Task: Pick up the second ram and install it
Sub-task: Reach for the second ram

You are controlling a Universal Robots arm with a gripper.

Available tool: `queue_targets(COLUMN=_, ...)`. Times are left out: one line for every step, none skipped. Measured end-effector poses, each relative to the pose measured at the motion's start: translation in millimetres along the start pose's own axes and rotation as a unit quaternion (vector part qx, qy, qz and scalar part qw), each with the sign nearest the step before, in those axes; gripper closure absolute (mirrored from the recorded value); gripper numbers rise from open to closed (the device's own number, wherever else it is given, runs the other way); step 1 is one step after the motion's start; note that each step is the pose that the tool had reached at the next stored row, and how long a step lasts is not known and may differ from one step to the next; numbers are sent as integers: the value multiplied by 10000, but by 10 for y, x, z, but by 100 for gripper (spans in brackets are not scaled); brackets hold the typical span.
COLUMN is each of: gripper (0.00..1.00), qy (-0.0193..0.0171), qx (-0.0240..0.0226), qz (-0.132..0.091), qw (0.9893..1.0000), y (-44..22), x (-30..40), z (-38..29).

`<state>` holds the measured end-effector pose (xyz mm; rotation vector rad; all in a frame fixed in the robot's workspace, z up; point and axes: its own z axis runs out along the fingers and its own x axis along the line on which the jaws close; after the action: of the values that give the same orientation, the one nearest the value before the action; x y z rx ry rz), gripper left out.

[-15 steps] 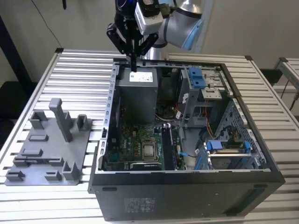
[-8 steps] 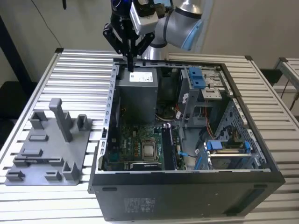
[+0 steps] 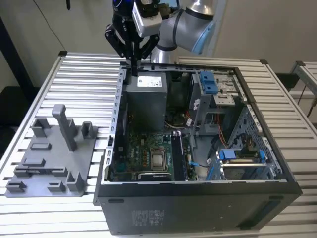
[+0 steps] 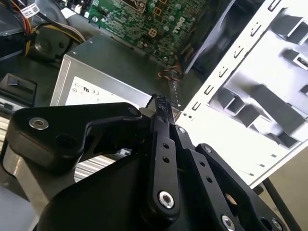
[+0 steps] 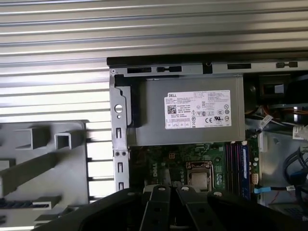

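Tool (image 3: 132, 71) is pinched shut, nothing visible in it, hanging over the power supply (image 3: 146, 106) between 10 and 11 o'clock of the case (image 3: 198, 208) (clearing its walls, I'd guess).

Right under the end effector (image 3: 132, 71) sits the power supply (image 3: 146, 101), inside the computer case (image 3: 198, 206) on the table (image 3: 84, 74); the post plate (image 3: 49, 163) lies beside the case, toward the exterior view's left.

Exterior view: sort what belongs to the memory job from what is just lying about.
Job in hand:
gripper
memory slots
motherboard

Lying about:
power supply
processor socket
blue drive latch
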<state>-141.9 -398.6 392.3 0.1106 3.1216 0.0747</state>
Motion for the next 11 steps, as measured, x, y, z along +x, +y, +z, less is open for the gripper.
queue_targets(gripper=89, qy=3, qx=0, qz=0, qw=10000, y=-1, x=12, z=0)
queue_targets(gripper=89, qy=11, qx=0, qz=1, qw=10000, y=-1, x=17, z=0)
queue_targets(gripper=89, qy=23, qx=2, qz=1, qw=10000, y=-1, x=20, z=0)
queue_targets(gripper=89, qy=32, qx=2, qz=1, qw=10000, y=-2, x=26, z=0)
queue_targets(gripper=89, qy=37, qx=1, qz=2, qw=10000, y=-3, x=34, z=2)
queue_targets(gripper=89, qy=42, qx=2, qz=2, qw=10000, y=-3, x=43, z=2)
queue_targets(gripper=89, qy=46, qx=3, qz=2, qw=10000, y=-4, x=55, z=0)
queue_targets(gripper=89, qy=51, qx=3, qz=3, qw=10000, y=-5, x=68, z=0)
queue_targets(gripper=89, qy=53, qx=3, qz=3, qw=10000, y=-6, x=82, z=0)
queue_targets(gripper=89, qy=55, qx=3, qz=2, qw=10000, y=-7, x=97, z=0)
queue_targets(gripper=89, qy=56, qx=3, qz=3, qw=10000, y=-8, x=113, z=0)
